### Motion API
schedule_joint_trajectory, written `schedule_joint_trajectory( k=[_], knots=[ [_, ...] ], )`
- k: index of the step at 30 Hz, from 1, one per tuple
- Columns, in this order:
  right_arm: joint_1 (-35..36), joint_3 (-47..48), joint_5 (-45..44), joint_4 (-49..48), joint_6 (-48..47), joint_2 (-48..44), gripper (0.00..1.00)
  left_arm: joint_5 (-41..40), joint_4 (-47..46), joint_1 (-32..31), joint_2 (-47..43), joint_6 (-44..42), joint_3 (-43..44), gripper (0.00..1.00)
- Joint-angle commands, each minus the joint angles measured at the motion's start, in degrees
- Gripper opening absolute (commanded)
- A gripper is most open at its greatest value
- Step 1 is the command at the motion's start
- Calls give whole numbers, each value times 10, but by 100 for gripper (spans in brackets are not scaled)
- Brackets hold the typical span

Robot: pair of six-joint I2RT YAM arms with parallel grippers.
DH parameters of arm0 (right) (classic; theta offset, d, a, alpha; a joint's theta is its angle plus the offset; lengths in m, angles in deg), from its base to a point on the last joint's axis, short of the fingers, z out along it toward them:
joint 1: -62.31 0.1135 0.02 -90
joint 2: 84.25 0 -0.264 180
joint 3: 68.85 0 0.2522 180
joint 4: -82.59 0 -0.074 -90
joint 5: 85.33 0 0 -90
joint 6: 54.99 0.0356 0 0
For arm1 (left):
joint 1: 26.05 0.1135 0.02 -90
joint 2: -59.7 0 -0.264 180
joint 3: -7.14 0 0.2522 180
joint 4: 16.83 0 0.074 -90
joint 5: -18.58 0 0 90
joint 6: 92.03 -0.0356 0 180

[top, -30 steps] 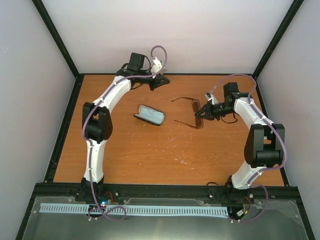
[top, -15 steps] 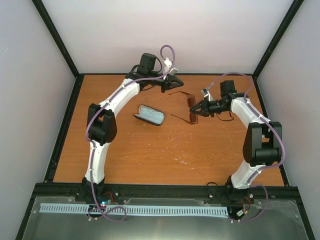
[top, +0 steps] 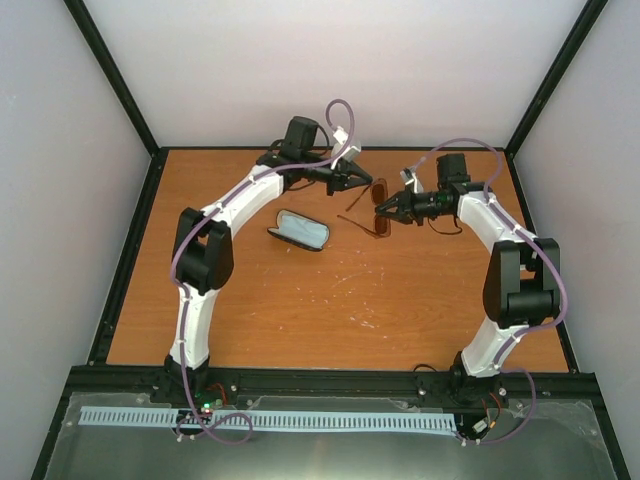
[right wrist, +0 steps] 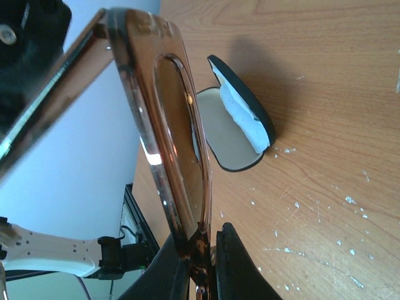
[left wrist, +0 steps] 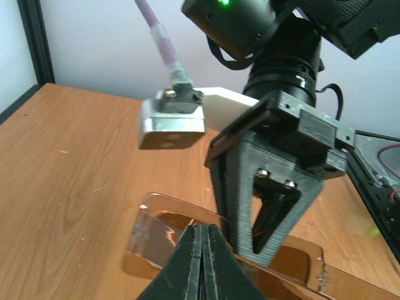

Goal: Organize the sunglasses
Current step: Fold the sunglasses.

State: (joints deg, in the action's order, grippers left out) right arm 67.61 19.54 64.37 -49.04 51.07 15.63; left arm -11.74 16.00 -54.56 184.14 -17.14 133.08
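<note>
Arms inward, left hand (left wrist: 201, 232) beside sunglasses (right wrist: 181, 156) in right hand (top: 384, 210).

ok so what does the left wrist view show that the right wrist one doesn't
Left wrist only: the right arm's camera. Right wrist only: the open case lying on the table. Both: part of the left gripper, close to the sunglasses pinched in the right gripper, above the table.
</note>
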Motion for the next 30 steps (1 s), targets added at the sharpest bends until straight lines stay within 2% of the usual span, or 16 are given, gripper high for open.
schedule_joint_trajectory(
  k=[1,6,16,19,21,24,27,29,30],
  knots=[
    [5,27,12,-49,32,14,3,19,-22,-14,-37,13,-15,3],
    [10,48,16,-69,49,23,3,15,-31,-21,-38,17,-22,3],
    [14,55,79,-126,101,0,3,7,-59,-42,-48,23,-66,3],
    [14,59,67,-91,80,-9,3,-12,-63,-43,-54,22,-70,3],
    [13,55,49,-50,50,-13,3,-39,-56,-40,-60,20,-65,8],
    [11,35,37,-10,10,-24,3,-84,-81,-18,-80,35,-74,25],
    [9,20,31,29,-22,-33,3,-134,-128,23,-88,58,-69,36],
    [8,15,25,49,-38,-36,3,-163,-139,51,-82,66,-44,38],
    [8,14,18,53,-41,-36,3,-176,-139,61,-78,64,-29,35]
  ],
)
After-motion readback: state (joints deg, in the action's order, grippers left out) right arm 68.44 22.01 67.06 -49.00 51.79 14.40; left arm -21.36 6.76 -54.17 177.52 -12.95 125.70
